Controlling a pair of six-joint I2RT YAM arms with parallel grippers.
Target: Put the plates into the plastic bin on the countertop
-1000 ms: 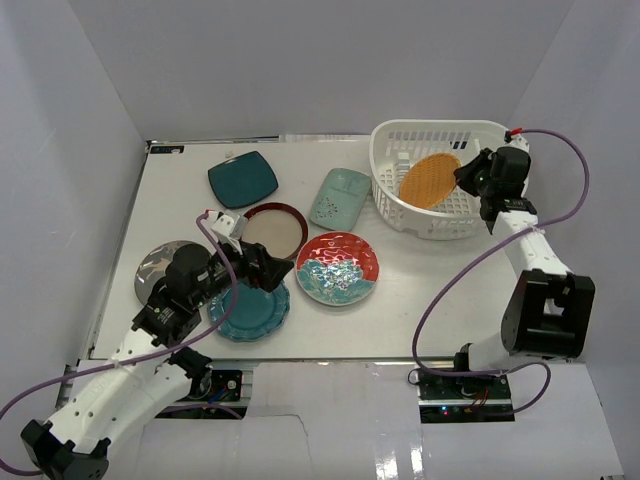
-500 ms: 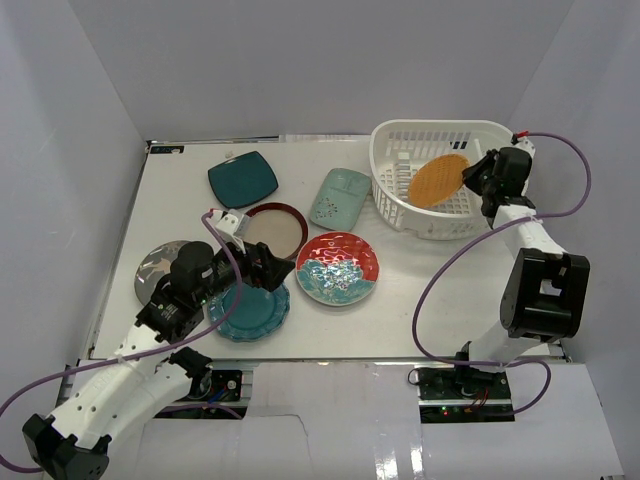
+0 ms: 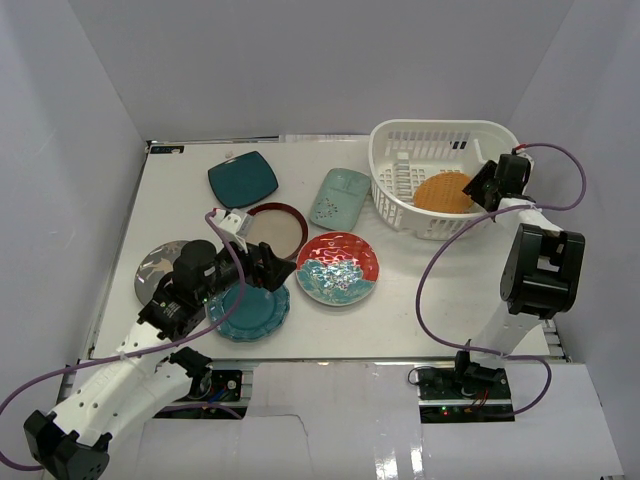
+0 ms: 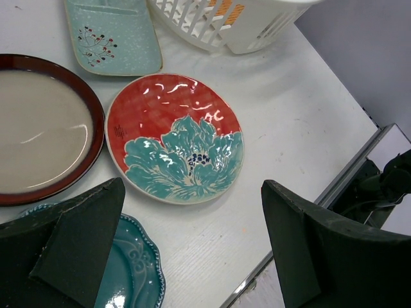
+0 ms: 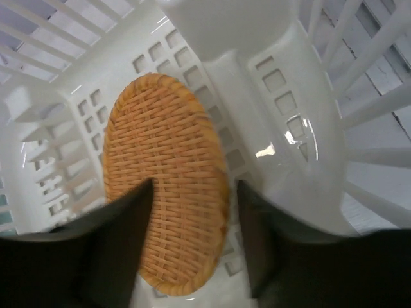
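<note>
Orange plate point(image 5: 166, 183) lay inside the plastic bin point(image 3: 440, 125); both claws stood open, holding nothing.

The plate was small and round with a woven, basket-like surface, and it lay face up on the bin's perforated floor beside the moulded inner divider. The right claw point(image 3: 480, 185) sat over the bin's right rim, its fingers apart either side of the plate's near edge. The bin was white with slotted sides and stood at the far right of the bench point(image 3: 450, 290). Six plates lay on the bench left of the bin: dark teal square plate point(image 3: 243, 180), mint plate point(image 3: 339, 197), red-rimmed beige plate point(image 3: 273, 230), red-and-turquoise flower plate point(image 4: 174, 146), scalloped teal plate point(image 3: 250, 312) and dark grey plate point(image 3: 158, 268). The left claw point(image 3: 262, 268) hung spread wide above the scalloped teal plate, just beside the flower plate.
</note>
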